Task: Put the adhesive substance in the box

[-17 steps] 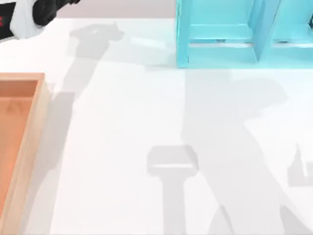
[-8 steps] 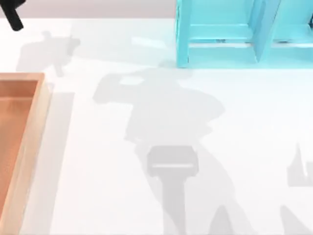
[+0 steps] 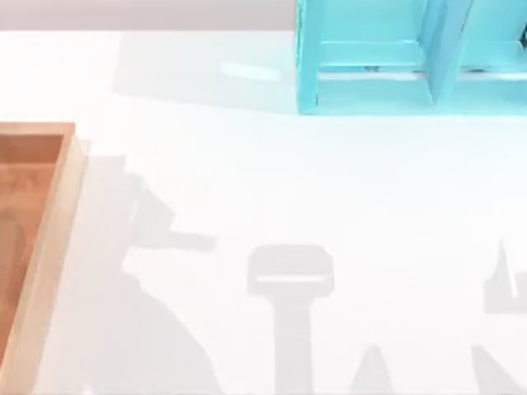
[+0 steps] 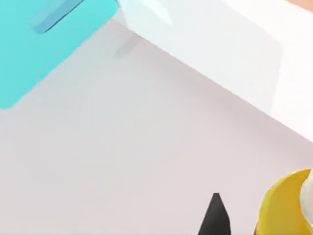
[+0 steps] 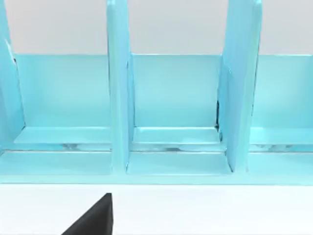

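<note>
At about nine o'clock on the table sits the box [image 3: 51, 247], a shallow wooden tray with tan walls and an orange-brown floor, its open top ready to take something dropped from above. The left wrist view shows the adhesive substance [image 4: 283, 205], a rounded yellow bottle with a pale part at its edge, right beside a dark fingertip of the left gripper [image 4: 244, 220]; I judge it is carried there, though whether the jaws pinch it I cannot tell. A shadow by the box suggests that arm hangs near it. At one o'clock stands a turquoise shelf [image 3: 412, 58], which the right gripper [image 5: 93, 218] faces, apparently idle; its jaws I cannot tell either.
</note>
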{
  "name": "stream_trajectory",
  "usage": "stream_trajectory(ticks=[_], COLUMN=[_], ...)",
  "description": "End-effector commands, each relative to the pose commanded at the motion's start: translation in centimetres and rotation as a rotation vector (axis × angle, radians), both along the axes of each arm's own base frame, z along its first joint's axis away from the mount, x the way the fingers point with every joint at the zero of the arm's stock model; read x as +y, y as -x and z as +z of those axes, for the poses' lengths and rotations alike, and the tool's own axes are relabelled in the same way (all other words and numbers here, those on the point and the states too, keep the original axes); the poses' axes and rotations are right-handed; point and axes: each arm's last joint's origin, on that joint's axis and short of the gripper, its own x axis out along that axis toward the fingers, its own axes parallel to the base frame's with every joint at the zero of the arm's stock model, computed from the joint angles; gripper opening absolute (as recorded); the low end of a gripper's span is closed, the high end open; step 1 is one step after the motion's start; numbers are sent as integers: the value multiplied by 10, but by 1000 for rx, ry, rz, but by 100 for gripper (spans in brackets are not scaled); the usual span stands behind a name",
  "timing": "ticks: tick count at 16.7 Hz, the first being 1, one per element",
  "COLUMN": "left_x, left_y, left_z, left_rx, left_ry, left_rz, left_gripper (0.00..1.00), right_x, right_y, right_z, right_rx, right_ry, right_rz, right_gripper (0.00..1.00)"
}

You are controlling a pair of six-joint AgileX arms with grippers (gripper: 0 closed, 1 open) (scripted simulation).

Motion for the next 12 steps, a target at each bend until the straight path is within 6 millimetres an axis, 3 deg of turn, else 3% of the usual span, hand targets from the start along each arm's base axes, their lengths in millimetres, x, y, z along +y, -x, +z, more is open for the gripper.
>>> stream_trajectory(ticks=[6, 12], left_x=[54, 75], left_y=[79, 138], left_z=[-51, -84], left_rx=[759, 1278], left_ry=[792, 1393], left_rz=[506, 815], left_gripper=[0, 0], right_x=[0, 0], right_y=[0, 0], right_z=[0, 0], right_rx=[0, 0], right_ry=[0, 0], right_rz=[0, 0], right_gripper=[100, 100])
